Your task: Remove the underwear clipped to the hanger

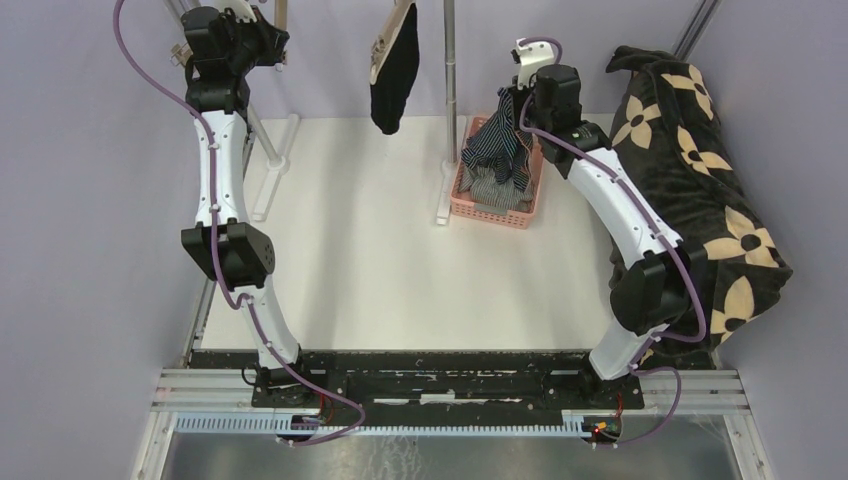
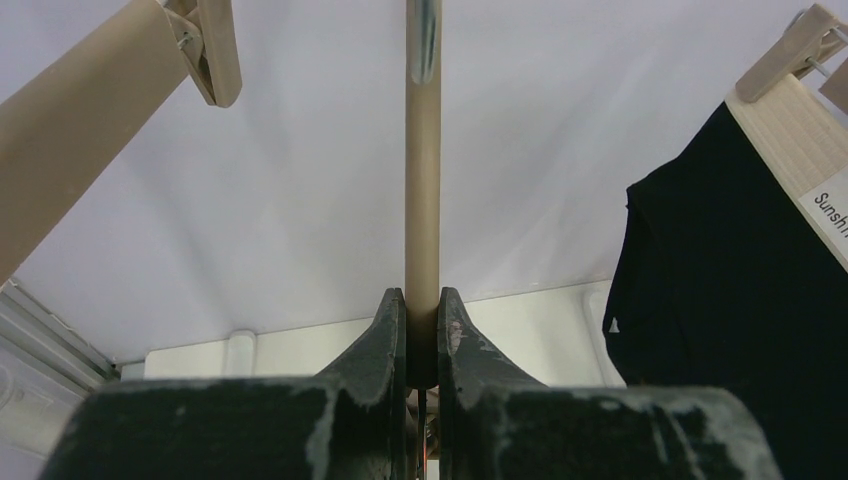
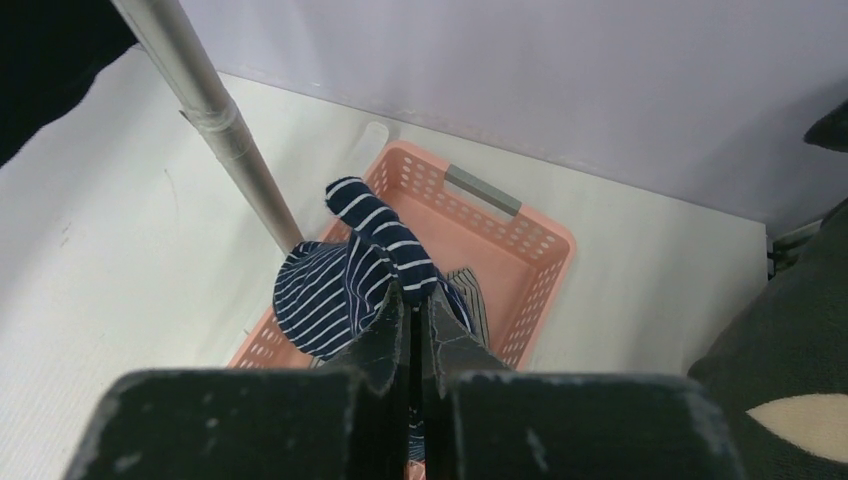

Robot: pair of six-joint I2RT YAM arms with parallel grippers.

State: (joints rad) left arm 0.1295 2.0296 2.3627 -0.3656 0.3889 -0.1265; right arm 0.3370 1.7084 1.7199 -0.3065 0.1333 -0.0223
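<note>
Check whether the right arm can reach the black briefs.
Probably not yet: the right gripper is shut on the navy striped briefs over the pink basket, and the metal pole stands between it and the black briefs.

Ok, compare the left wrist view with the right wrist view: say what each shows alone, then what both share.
Left wrist only: the left fingers shut on a wooden hanger bar, a wooden clip, and the black briefs hanging clipped at the right.
Right wrist only: the right fingers shut on the navy striped briefs above the pink basket, the metal pole and the flower-print blanket.
Both: the white table and the lilac wall. The dark cloth in the right wrist's upper-left corner may be those black briefs; I cannot tell.
</note>
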